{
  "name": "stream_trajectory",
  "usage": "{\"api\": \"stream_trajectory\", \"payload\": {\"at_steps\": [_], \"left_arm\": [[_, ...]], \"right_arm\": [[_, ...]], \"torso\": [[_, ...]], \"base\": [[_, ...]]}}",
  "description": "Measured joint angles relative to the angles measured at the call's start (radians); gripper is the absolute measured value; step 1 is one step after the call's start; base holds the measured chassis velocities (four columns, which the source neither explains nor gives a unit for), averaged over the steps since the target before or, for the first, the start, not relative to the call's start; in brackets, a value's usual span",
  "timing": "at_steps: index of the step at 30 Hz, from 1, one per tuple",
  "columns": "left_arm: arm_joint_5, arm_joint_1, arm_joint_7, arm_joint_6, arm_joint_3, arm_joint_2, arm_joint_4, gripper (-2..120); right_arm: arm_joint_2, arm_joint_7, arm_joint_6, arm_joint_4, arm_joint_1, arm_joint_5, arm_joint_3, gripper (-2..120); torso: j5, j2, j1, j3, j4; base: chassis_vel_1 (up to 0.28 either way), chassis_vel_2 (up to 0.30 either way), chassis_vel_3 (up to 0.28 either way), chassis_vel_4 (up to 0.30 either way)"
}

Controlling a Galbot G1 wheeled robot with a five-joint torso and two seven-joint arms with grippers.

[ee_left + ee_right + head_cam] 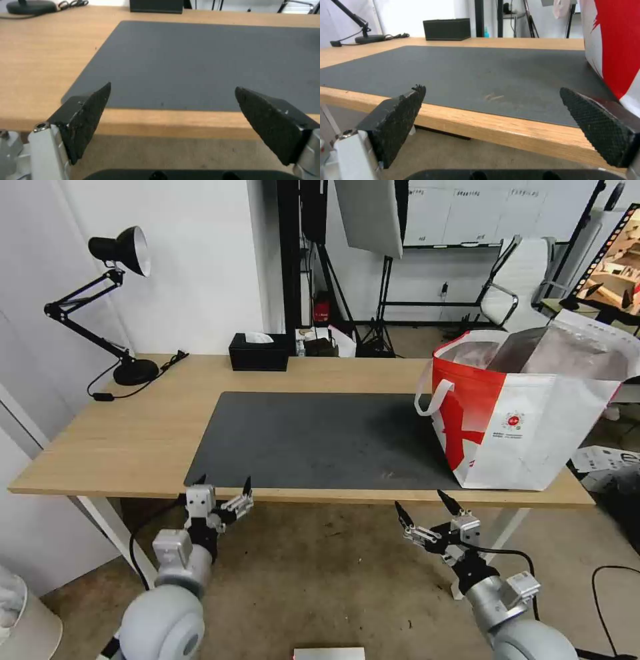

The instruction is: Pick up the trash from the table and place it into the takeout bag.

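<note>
No trash lies on the long light-wood tabletop, the boxy red-and-white takeout bag stands at its right end, suggesting completion, and the left tool and right tool are held spread just in front of the front edge.

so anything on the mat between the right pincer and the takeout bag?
Nothing visible. The right pincer is held open just in front of the table's front edge, above tabletop height; the mat is bare up to the takeout bag. The left pincer is also open, above the height of that edge.
</note>
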Motion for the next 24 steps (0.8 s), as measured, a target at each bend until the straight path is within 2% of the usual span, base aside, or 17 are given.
{"api": "stream_trajectory", "payload": {"at_steps": [6, 24], "left_arm": [[-0.013, 0.009, 0.0, 0.002, 0.003, -0.022, 0.001, 100], [-0.018, 0.002, -0.001, 0.008, 0.009, -0.021, 0.004, 100]], "right_arm": [[0.0, 0.0, 0.0, 0.0, 0.0, 0.0, 0.0, 100], [0.0, 0.0, 0.0, 0.0, 0.0, 0.0, 0.0, 100]], "torso": [[-0.0001, 0.0, 0.0, 0.0, 0.0], [-0.0001, 0.0, 0.0, 0.0, 0.0001]], "base": [[0.0, 0.0, 0.0, 0.0], [0.0, 0.0, 0.0, 0.0]]}}
